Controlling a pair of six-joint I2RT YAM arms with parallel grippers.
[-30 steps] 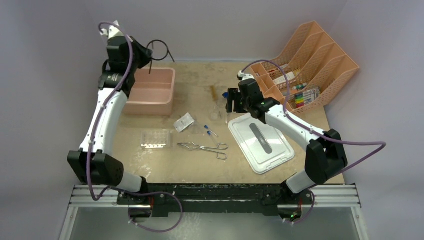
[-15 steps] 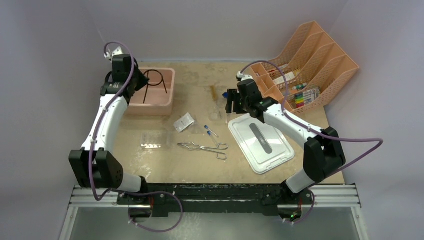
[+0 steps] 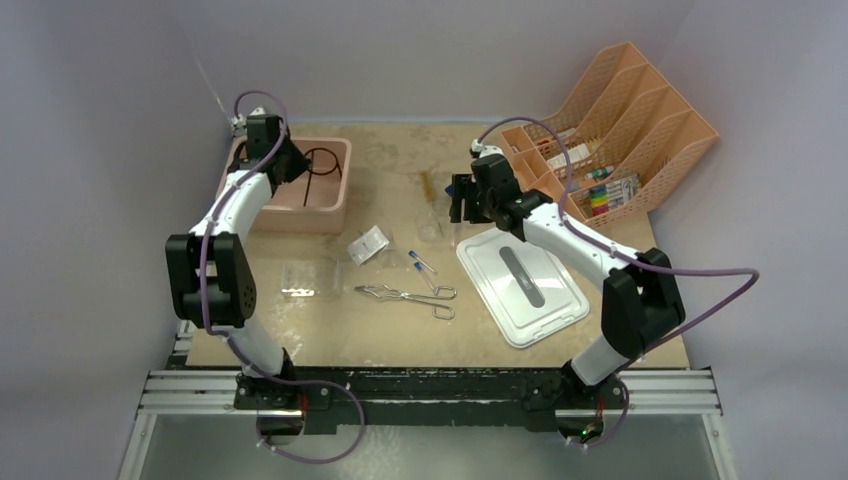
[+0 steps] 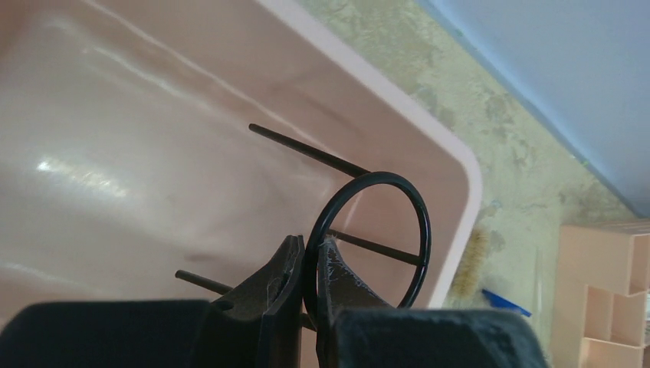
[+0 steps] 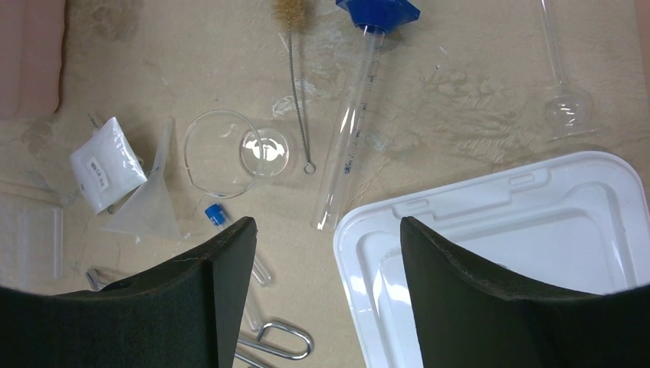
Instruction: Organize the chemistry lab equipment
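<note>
Upper left of the overhead view, the left jaws clamp the black wire ring stand (image 4: 425,230) inside the pink bin (image 3: 300,215) — the right jaws hang wide open, empty, over the counter (image 3: 390,330).

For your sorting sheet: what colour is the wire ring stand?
The wire ring stand is black, clearest in the left wrist view.

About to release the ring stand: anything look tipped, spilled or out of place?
No spill shows. The clear cylinder with a blue base lies on its side beside the white lid rather than standing. The black wire ring stand, pinched by the left gripper, is inside the pink bin.
</note>
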